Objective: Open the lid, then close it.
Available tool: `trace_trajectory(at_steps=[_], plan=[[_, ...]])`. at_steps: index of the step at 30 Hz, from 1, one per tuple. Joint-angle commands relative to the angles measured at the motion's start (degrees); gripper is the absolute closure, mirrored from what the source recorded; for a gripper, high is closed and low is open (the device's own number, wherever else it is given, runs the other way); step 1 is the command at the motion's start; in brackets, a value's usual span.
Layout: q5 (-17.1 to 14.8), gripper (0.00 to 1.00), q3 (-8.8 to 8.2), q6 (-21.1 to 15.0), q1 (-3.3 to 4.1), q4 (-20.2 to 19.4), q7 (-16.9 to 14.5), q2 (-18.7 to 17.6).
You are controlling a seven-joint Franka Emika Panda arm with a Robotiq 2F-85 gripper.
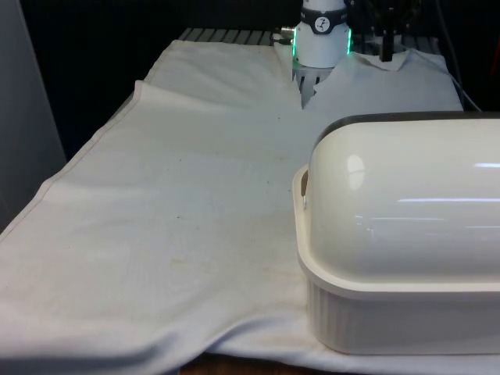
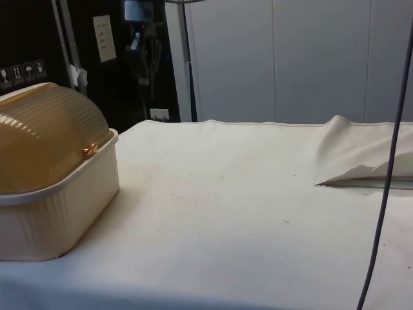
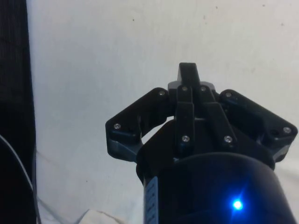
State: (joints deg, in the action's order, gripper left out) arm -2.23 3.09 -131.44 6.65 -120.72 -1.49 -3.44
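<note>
Bread box (image 1: pixel 391 312) sat on the near part of the table, at the front view's right, ribbed cream base on the white cloth (image 1: pixel 180 219). Roll-top lid (image 1: pixel 406 211) was fully down, its lower edge meeting the base rim all round, so neither the opening nor the closing looked begun. In the side view the lid (image 2: pixel 45 135) read as amber and ribbed over the base (image 2: pixel 58 213). A small copper-coloured knob (image 2: pixel 89 150) sat at the end wall where lid met rim. It was probably the pivot the lid swings on, not a grip point, and the real handle edge could not be made out. Gripper (image 3: pixel 187 70) hung over bare cloth (image 3: pixel 117 46), well apart from the box, jaws drawn together with nothing between them. That fits a rest pose, likely a start position. Robot base (image 1: pixel 322 39) stood at the far end, so the arm would need to reach toward the near side to get at the lid. The box's smooth back faced the front camera, so contact would likely be hidden there; the side view is the better check
</note>
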Motion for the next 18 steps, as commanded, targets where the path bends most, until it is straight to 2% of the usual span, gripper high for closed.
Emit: trace_trajectory(at_steps=[1,2,3,4,9,12,13,15,18], plan=[[-0.46,1.0,0.4,-1.66,0.17,-0.29,0.0,-0.4],[-0.46,1.0,0.57,-2.12,0.17,-0.34,0.06,-0.63],[0.0,1.0,0.4,-1.03,0.06,-0.17,0.06,-0.4],[-0.46,1.0,0.74,-2.58,0.17,-0.4,0.0,-0.8],[-0.52,1.0,1.32,-5.56,0.06,-0.23,-0.23,-2.41],[-0.57,1.0,1.2,-7.16,-0.06,-0.17,-0.46,-3.27],[0.0,1.0,1.2,-6.36,0.06,-0.23,0.0,-2.98],[-0.63,1.0,1.03,-8.65,-0.17,-0.06,-0.69,-4.18],[-0.74,1.0,0.74,-10.14,-0.29,0.11,-0.74,-5.21]])
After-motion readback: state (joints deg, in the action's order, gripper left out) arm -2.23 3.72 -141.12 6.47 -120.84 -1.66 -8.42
